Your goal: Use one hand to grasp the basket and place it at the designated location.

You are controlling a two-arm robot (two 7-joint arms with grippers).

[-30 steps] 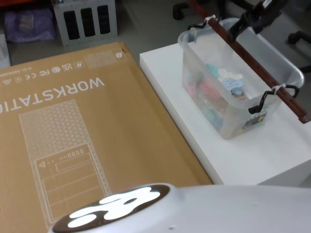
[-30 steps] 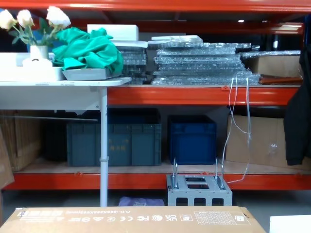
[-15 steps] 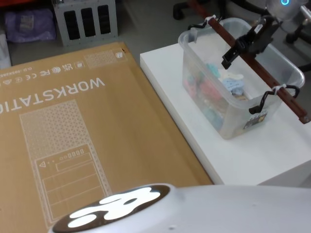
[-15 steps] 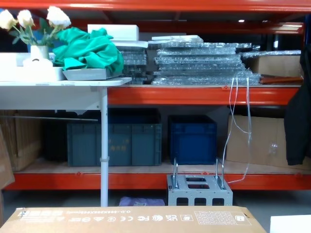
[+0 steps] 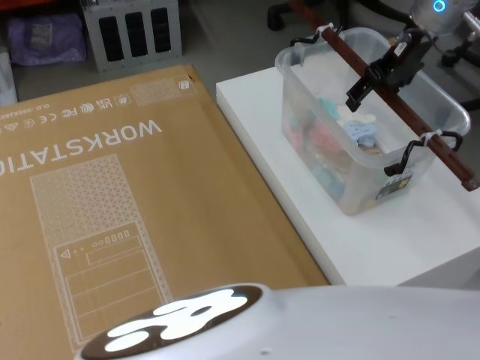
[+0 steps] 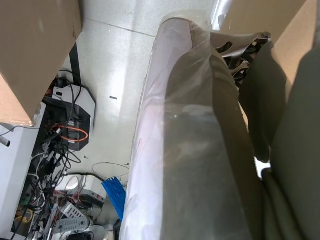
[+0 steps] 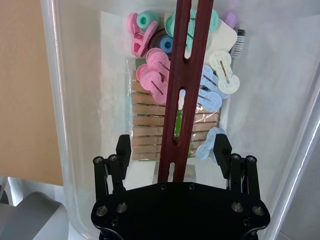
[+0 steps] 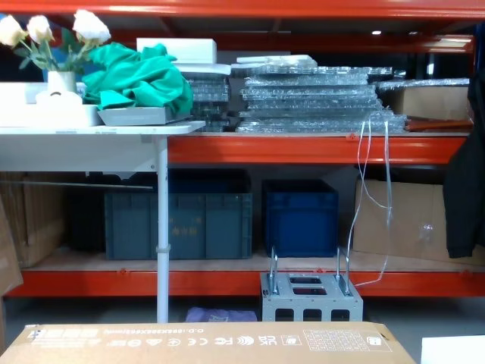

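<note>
The basket (image 5: pixel 352 187), a translucent whitish tub, stands on the white table (image 5: pixel 300 202) at the right. Its long dark red-brown handle (image 5: pixel 439 150) runs across the top between black hinges. Pastel clips (image 7: pixel 157 75) and a pack of wooden pegs lie inside. My right gripper (image 5: pixel 365 82) hovers over the middle of the handle. In the right wrist view the gripper (image 7: pixel 173 147) is open, one black finger (image 7: pixel 123 150) on each side of the slotted handle (image 7: pixel 182 75), not touching it. The basket's wall (image 7: pixel 70 100) shows at the side.
A large flat cardboard box (image 5: pixel 112 210) lies left of the white table, close to its edge. Ahead stand orange shelves with blue crates (image 8: pixel 299 216), a grey crate (image 8: pixel 178 224) and a grey metal unit (image 8: pixel 311 299) on the floor. A white desk (image 8: pixel 91 136) is at the left.
My right gripper has come down from the far right corner of the basket to over the middle of the handle. The basket has not moved.
</note>
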